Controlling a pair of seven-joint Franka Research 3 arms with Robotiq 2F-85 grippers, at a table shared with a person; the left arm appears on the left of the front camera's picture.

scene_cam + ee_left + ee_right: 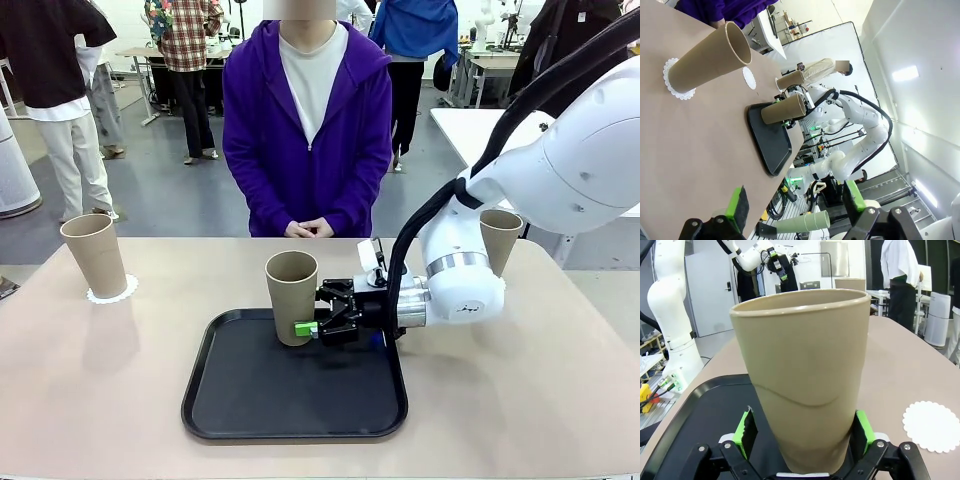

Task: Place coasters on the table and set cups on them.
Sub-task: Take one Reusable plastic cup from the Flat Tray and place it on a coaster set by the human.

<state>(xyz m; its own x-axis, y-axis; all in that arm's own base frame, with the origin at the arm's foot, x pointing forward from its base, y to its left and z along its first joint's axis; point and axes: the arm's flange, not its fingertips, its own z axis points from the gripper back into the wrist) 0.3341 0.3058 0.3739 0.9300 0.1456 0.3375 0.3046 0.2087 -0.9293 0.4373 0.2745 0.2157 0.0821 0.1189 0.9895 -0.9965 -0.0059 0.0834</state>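
Cup (pixel 291 296) standing upright on the black tray (pixel 250 400), clamped low at its base by the right gripper (pixel 312 328), probably for lifting toward the bare coaster (pixel 931 425) beyond the tray. Jaws closing to cup width, green pads (pixel 860 431) pressing both sides. Left gripper (pixel 790 206) hanging open, holding nothing.

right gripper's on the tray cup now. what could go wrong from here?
1. The right gripper clamps the cup low near its base; being tall, it may tilt in transit.
2. The empty coaster is thin paper; a skewed landing could push it or sit off-centre.
3. Lifted too low, the cup's base may catch the rim of the tray.
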